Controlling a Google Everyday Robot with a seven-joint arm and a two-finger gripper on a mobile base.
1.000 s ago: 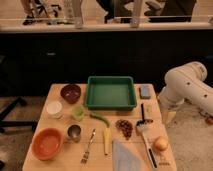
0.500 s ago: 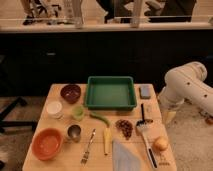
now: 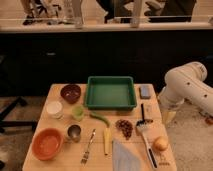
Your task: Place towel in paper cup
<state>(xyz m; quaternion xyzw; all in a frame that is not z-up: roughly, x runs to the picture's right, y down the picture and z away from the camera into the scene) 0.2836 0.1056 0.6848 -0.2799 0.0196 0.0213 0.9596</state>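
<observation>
The towel [image 3: 125, 157] is a thin pale blue-grey cloth lying flat at the table's front edge, right of centre. On the left side of the table, in front of a dark red bowl [image 3: 70, 93], stands the white paper cup [image 3: 54, 108]. My gripper [image 3: 168, 117] hangs pointing down beside the table's right edge, at the end of the white arm [image 3: 187, 87]. It is open, holds nothing, and is well away from both the towel and the cup.
A green tray [image 3: 110, 93] fills the back middle, with a small blue-grey sponge [image 3: 145, 92] to its right. An orange bowl [image 3: 47, 144], metal cup [image 3: 74, 132], light-green cup [image 3: 77, 112], fork [image 3: 88, 146], spatula [image 3: 145, 125] and round fruit [image 3: 160, 144] crowd the wooden table [image 3: 60, 160].
</observation>
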